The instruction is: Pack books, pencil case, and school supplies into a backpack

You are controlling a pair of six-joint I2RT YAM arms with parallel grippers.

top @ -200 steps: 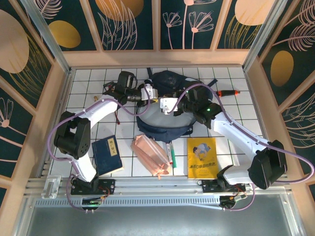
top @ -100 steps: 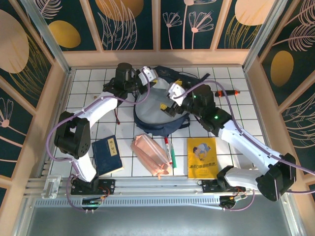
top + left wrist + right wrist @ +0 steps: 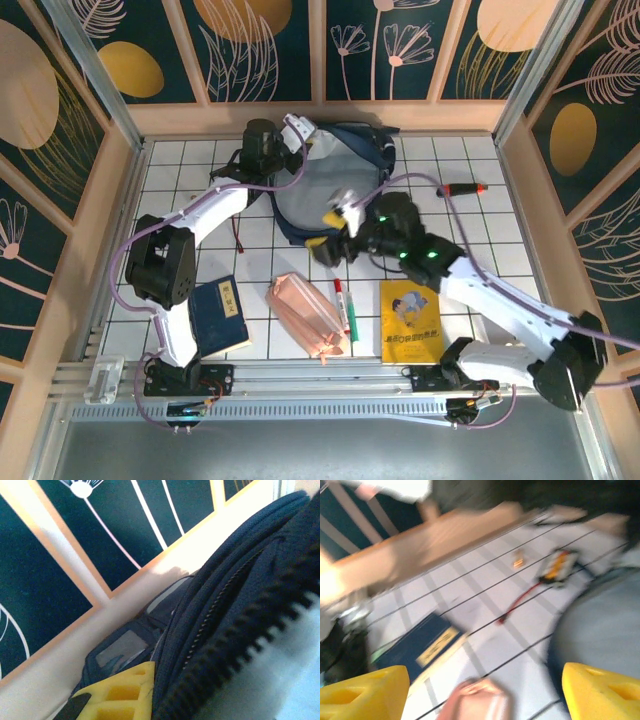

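Backpack mouth held up, right claw empty beside it, nothing packed that I could see.

Left gripper (image 3: 302,138) was closed on the backpack (image 3: 325,190). I think it had the zip edge (image 3: 235,625), but the wrist view was too close to show the pinch. It held the far lip raised, presumably so the mouth gaped toward the arms. Right gripper (image 3: 335,228) sat at the backpack's near rim with its jaws spread wide and nothing between them, free for a pick. The loose items lay on the near side of the backpack: navy book (image 3: 218,315) off to its left, pencil case (image 3: 308,317) and marker (image 3: 343,305) straight in front, yellow book (image 3: 410,320) to its right.
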